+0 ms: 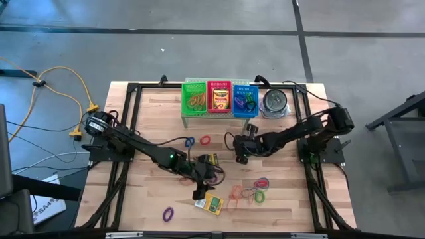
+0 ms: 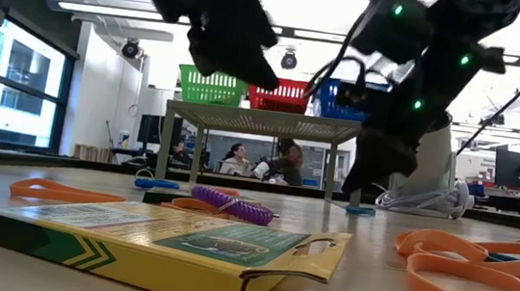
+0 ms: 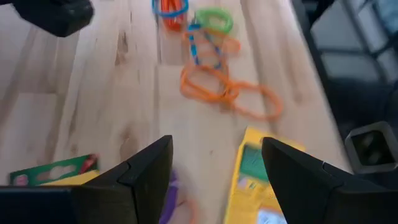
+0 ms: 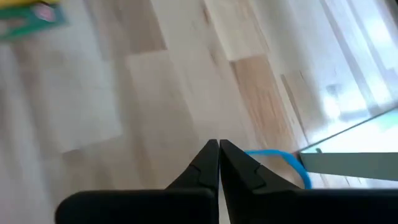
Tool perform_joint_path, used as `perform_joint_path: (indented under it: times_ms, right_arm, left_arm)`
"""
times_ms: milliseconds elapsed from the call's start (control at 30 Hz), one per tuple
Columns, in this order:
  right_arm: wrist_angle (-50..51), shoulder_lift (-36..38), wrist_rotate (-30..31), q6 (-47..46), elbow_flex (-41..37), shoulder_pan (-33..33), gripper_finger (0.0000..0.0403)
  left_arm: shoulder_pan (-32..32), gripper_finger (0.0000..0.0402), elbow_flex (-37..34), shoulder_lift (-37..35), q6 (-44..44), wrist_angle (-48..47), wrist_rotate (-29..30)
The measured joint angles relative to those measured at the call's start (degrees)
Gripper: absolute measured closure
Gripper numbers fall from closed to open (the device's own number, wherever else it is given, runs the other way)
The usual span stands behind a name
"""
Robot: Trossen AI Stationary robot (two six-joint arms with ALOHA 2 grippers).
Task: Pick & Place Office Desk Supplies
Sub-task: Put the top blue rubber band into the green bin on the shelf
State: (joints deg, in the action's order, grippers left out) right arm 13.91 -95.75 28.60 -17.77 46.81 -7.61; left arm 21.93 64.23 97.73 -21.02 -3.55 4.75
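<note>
Two yellow-and-green crayon boxes lie flat on the wooden table, one (image 1: 211, 204) near the front and one (image 1: 210, 159) farther back. My left gripper (image 1: 198, 191) hangs open between them, above a purple rubber band (image 3: 171, 193), touching nothing. Loose rubber bands lie about: an orange, green and blue cluster (image 1: 255, 190), a purple one (image 1: 167, 214), a red one (image 1: 204, 140). My right gripper (image 4: 219, 149) is shut at the table's middle (image 1: 240, 157), with a blue rubber band (image 4: 283, 160) lying beside its tips. My right gripper holds nothing; the blue rubber band lies on the table, just beyond the free ends of its two fingers. The fingers slant down from the table's right side. The loop curves away slack below them (image 2: 360, 211), down at table level.
A raised shelf at the back holds a green basket (image 1: 195, 98), a red one (image 1: 219, 98) and a blue one (image 1: 245, 99). A round metal tin (image 1: 273, 103) stands to its right. Black frame rails run along the table's edges. People sit in the room beyond.
</note>
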Motion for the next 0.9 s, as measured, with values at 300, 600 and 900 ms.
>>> perform_joint_path:
  times_ms: [300, 600, 900]
  right_arm:
    - [1.4, 4.9, 2.7, -0.2, 0.1, -4.3, 0.0401]
    - [4.7, 5.0, 0.9, -2.2, 0.1, -2.7, 0.0391]
    - [5.4, 4.2, -7.4, -9.6, 0.2, 2.1, 0.0260]
  left_arm:
    - [0.0, 0.0160, 0.0, 0.0, -9.0, 4.8, 0.0]
    - [0.0, 0.0160, 0.0, 0.0, -9.0, 4.9, 0.0]
    - [-0.1, 0.0160, 0.0, 0.0, -6.1, 4.8, 0.0]
